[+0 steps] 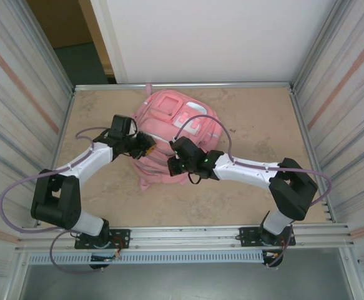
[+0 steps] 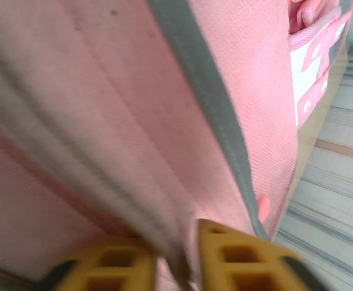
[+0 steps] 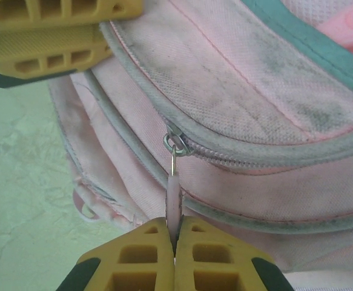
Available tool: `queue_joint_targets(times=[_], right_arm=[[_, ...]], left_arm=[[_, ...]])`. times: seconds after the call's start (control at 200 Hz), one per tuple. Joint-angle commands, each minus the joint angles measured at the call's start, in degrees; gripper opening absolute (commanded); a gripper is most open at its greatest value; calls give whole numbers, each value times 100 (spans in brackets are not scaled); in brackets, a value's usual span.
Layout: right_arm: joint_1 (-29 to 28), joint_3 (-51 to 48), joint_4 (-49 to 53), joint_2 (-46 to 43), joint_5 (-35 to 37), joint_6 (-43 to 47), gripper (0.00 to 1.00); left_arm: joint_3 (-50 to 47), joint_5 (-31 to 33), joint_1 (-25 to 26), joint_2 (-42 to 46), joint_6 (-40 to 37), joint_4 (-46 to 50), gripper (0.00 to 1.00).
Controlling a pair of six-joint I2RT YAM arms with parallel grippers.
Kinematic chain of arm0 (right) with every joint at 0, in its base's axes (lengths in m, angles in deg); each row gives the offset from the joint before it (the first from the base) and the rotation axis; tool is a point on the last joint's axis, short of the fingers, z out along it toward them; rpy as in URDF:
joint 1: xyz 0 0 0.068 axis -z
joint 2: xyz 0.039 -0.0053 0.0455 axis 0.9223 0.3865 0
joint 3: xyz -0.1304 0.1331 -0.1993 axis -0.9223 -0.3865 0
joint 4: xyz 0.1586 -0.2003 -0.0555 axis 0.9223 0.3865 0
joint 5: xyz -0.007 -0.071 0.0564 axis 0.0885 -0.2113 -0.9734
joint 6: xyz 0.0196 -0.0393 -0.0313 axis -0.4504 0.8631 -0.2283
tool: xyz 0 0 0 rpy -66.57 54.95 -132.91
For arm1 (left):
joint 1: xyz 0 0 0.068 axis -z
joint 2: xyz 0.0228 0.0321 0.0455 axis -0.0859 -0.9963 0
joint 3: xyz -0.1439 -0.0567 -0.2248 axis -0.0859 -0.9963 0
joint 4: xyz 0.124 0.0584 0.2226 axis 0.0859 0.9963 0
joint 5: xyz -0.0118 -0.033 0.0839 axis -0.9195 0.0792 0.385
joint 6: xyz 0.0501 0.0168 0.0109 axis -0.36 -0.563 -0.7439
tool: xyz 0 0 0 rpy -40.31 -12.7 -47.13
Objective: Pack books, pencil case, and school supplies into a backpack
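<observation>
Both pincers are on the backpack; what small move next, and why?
Probably a short pull by the right pincer along the zipper track: it is shut on the pull tab, while the left pincer is slightly open around fabric of the backpack, not bracing it yet.

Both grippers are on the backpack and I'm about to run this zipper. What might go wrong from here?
1. The right gripper pinches only the end of the thin pink zipper pull; a hard tug may slip it free.
2. The left gripper is slightly open around a loose fabric fold; unless it closes on that, the backpack may drag instead of the zipper running.
3. The grippers sit close together in the top view, so they might collide.
</observation>
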Motion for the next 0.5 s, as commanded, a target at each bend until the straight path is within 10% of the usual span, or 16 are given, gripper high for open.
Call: queue_joint_targets(times=[0.0, 0.256, 0.496], right_arm=[[-8, 7, -366, -83, -539, 268, 0], [-15, 164, -628, 258, -1006, 363, 0], [104, 36, -563, 446, -1048, 684, 0]], left_arm=[[115, -366, -119, -129, -351, -188, 47], [-585, 253, 415, 217, 311, -495, 50], [-633, 310, 575, 305, 554, -776, 3]])
